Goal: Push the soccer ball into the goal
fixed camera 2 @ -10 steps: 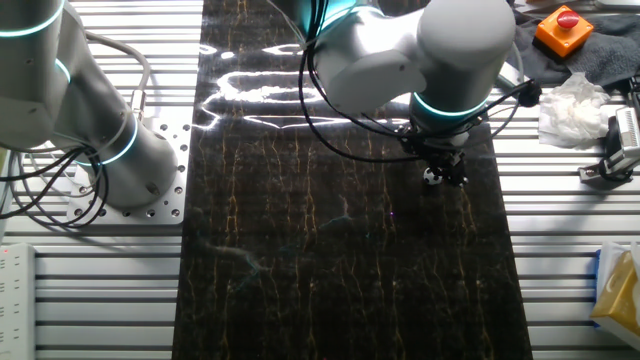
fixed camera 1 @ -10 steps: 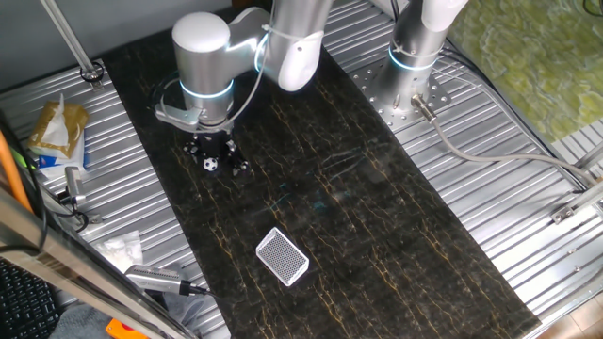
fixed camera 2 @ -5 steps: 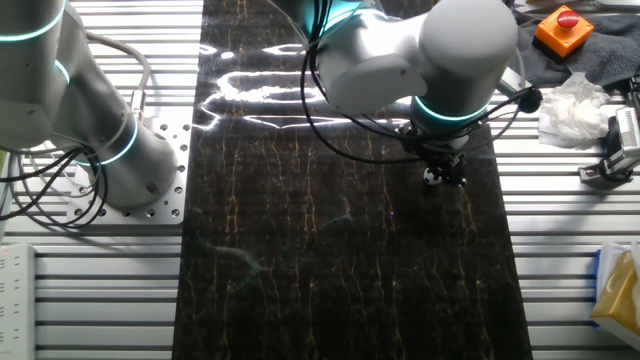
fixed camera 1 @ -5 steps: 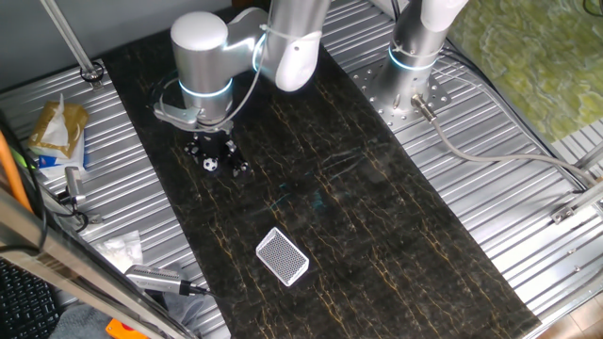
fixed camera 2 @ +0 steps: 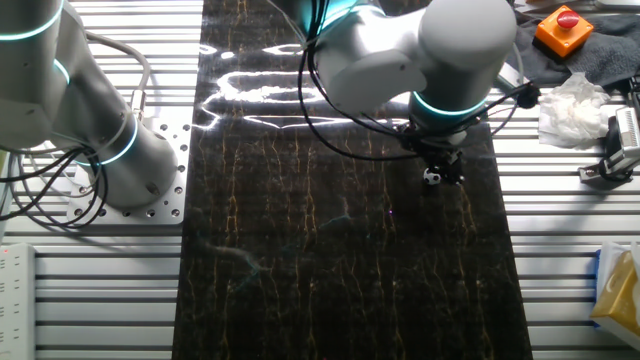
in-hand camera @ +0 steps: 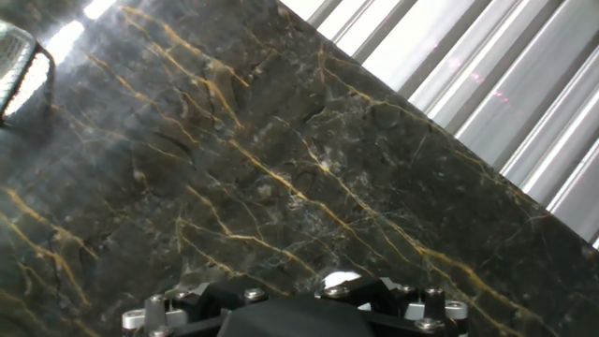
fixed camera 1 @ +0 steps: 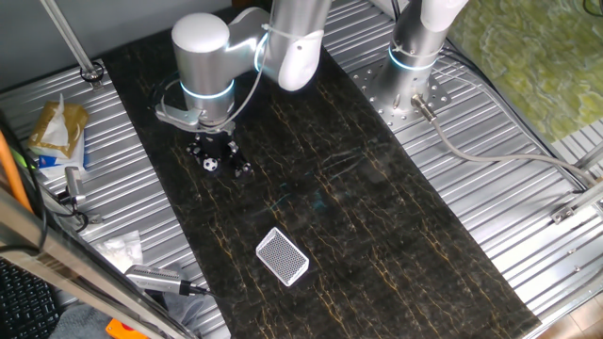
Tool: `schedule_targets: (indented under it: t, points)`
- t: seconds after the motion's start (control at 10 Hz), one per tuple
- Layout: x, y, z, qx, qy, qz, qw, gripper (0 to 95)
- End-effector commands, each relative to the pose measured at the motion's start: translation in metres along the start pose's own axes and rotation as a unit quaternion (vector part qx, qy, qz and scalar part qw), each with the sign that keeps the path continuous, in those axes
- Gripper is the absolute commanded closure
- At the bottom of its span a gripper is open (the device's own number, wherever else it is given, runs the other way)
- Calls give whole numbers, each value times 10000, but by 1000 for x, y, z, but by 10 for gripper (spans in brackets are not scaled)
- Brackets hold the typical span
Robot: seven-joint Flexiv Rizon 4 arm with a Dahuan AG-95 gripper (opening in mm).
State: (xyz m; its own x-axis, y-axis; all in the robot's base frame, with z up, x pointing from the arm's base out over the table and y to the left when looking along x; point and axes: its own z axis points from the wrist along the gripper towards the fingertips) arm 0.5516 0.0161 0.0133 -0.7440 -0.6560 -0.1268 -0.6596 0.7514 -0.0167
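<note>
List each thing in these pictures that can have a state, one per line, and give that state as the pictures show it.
soccer ball: on the dark marbled mat, right at the tool's fingertips, not yet in the goal.
goal: lying on the mat, well apart from the ball, nothing in it.
tool: lowered to the mat at the ball; open.
red button: on its orange box beside the mat; pressed or not cannot be told.

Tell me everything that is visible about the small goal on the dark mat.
The goal is a small rectangular box with a white frame and fine grey mesh. It lies flat on the dark marble-patterned mat, turned diagonally to the mat's edges. Nothing touches it. The soccer ball and the gripper are well apart from it.
</note>
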Motion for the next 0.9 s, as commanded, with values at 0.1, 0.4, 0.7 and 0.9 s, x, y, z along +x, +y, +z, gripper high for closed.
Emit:
schedule_targets:
  t: [0.1,0.4,0.7,0.9]
  points:
    - [3,5,2,64,-5,51,10000,0]
    - [5,17,0,69,-2,109,9999,0]
    - [9,28,-3,71,6,132,9999,0]
    - [13,38,-3,67,0,201,9998,0]
